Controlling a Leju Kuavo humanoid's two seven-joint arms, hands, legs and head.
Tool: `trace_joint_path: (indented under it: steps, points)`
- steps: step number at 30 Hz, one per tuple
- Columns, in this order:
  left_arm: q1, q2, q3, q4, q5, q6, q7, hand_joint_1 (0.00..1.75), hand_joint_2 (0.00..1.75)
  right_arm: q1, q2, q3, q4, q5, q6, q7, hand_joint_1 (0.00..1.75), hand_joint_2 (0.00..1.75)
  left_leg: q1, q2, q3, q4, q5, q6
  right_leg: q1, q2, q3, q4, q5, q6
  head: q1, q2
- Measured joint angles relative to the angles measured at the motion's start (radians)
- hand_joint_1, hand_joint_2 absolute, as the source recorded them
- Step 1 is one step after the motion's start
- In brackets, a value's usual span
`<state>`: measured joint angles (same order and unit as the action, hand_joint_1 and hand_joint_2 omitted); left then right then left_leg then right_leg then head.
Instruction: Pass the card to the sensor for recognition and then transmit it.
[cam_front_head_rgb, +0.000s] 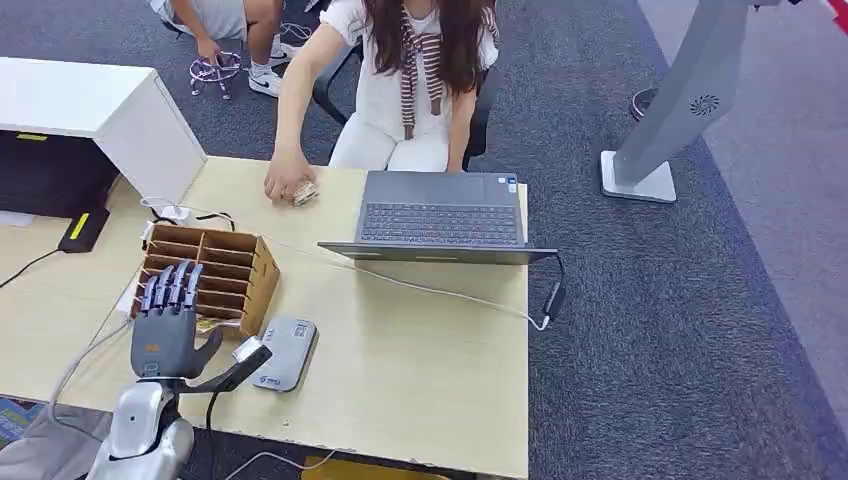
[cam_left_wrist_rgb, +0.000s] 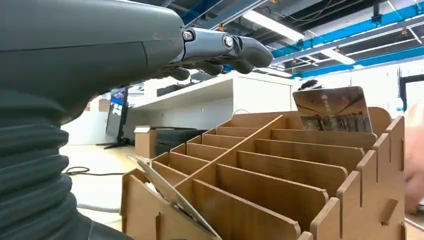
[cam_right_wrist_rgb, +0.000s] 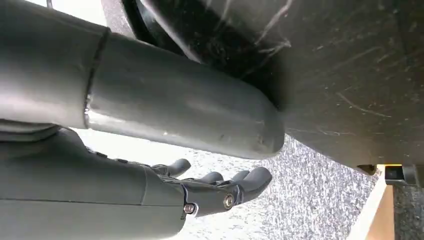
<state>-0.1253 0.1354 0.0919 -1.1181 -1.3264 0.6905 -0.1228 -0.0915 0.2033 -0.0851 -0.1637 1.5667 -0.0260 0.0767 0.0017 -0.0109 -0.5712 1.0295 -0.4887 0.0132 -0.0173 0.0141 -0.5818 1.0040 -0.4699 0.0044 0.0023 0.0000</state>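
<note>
Presently the card (cam_left_wrist_rgb: 332, 109) stands upright in a far compartment of the wooden organiser (cam_front_head_rgb: 208, 276); another card (cam_left_wrist_rgb: 172, 192) leans in a near slot. Left hand (cam_front_head_rgb: 168, 318) hovers over the organiser, fingers extended and apart, holding nothing. Right hand (cam_right_wrist_rgb: 220, 187) hangs below the surface (cam_front_head_rgb: 420, 370), fingers loosely spread, empty. Grey sensor (cam_front_head_rgb: 284, 353) lies just beside the organiser. Beyond it, a laptop (cam_front_head_rgb: 440, 215) and a seated person's hand (cam_front_head_rgb: 288, 183) rest on the surface.
</note>
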Motion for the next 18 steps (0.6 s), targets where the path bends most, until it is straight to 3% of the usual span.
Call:
trace_joint_path:
  steps: [18]
  points:
    - [-0.011,-0.008,-0.007,0.018,0.004,-0.018,0.021,0.00,1.75,-0.002,0.000,0.016,0.000,0.000,0.004,0.000,0.00,0.00,0.000,0.000,0.000,0.000,0.000,0.000,0.000,0.000,0.000,0.000,0.000,0.000,0.000,0.000]
